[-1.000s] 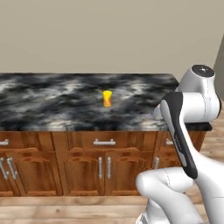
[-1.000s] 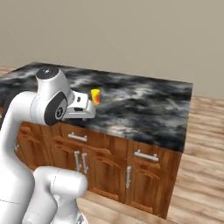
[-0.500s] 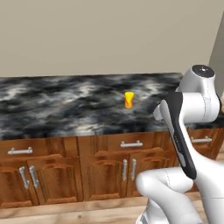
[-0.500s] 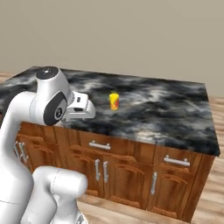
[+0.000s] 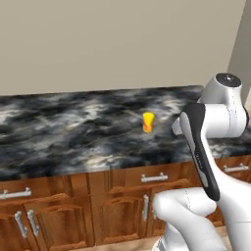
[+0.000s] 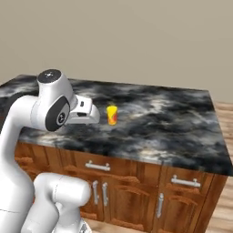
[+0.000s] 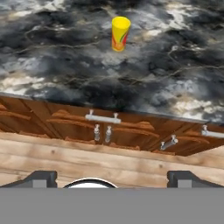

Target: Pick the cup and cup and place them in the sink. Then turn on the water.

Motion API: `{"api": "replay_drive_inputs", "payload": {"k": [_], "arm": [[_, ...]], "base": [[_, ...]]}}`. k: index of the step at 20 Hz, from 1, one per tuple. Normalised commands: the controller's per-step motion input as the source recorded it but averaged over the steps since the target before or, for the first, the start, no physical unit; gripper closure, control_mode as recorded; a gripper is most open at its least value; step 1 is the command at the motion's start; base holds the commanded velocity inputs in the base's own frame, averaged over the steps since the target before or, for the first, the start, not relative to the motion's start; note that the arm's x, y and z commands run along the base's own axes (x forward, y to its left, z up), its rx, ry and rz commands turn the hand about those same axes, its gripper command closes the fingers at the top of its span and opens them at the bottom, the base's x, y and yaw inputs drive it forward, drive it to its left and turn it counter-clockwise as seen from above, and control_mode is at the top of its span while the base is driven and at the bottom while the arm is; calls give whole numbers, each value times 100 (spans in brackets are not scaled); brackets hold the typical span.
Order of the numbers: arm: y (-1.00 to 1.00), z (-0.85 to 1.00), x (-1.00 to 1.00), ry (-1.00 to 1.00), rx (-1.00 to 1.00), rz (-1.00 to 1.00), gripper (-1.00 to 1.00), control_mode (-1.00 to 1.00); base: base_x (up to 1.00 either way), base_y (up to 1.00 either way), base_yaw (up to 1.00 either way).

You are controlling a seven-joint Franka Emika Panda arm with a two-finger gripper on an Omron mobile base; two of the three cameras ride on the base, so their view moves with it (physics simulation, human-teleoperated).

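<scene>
Gripper (image 7: 112, 177) hanging wide open and empty, well short of the marble counter (image 7: 52, 65). Standing upright on that counter, well ahead and nearly dead centre: yellow cup (image 7: 120, 33), long axis vertical.

We find no readable text, labels, brands, numbers or signs anywhere. The small tapered yellow cup with an orange-red pattern (image 5: 147, 122) (image 6: 112, 114) (image 7: 120, 33) carries only an abstract swirl, no letters that we can make out. The black-and-white marble countertop (image 5: 73, 132) (image 6: 173, 123) (image 7: 52, 65) shows veining only. The brown wooden cabinet fronts with silver bar handles (image 5: 117, 206) (image 6: 136, 186) (image 7: 103, 124) are unmarked. The plain beige wall (image 5: 112, 44) (image 6: 136, 41) is blank.
</scene>
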Motion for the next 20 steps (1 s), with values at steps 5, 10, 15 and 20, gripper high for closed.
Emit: {"api": "replay_drive_inputs", "payload": {"k": [5,10,15,20], "arm": [[0,0,0,0,0,0,-100,100],[0,0,0,0,0,0,-100,100],[0,0,0,0,0,0,-100,100],[0,0,0,0,0,0,-100,100]], "base": [[51,20,-15],[40,17,-14],[32,29,-15],[31,27,-14]]}}
